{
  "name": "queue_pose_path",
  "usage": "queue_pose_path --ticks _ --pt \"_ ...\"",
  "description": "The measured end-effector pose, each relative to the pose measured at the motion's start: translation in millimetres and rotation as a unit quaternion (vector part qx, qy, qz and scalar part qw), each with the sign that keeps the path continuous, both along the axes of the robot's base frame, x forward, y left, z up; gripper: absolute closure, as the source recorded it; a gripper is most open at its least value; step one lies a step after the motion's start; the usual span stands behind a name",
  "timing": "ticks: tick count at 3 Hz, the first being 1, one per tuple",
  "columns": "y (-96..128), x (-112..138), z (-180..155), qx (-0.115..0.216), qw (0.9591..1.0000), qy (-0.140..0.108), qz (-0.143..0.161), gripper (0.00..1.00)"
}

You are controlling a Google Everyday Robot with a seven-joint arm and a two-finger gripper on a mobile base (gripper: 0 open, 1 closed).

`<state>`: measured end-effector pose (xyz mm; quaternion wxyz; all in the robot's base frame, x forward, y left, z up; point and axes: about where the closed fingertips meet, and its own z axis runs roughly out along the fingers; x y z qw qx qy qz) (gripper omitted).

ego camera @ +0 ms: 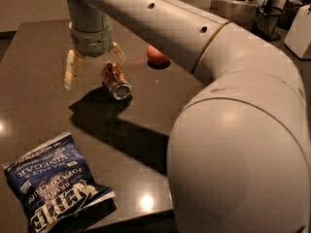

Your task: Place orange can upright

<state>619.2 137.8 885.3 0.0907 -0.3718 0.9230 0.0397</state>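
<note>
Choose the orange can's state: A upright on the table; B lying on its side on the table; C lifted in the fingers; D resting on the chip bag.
B: the orange can lies sideways on the table, and the open gripper is not holding it.

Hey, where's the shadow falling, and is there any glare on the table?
Camera view: dim, warm light; the arm and open tool, hovering beside the orange can lying on its side, throw a dark shadow across the table toward the camera; a bright glare spot sits near the front edge, right of the chip bag.
</note>
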Motion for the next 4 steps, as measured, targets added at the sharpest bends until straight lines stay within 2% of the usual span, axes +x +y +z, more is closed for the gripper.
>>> queue_pose_path --ticks 2,3,4 --pt "-9 21 -12 -0.003 0.9995 0.0 -0.033 0.0" --pt "-15 26 -18 -0.012 0.9989 0.003 -0.045 0.17" --pt "-18 28 -23 -0.023 0.9985 0.006 -0.049 0.41"
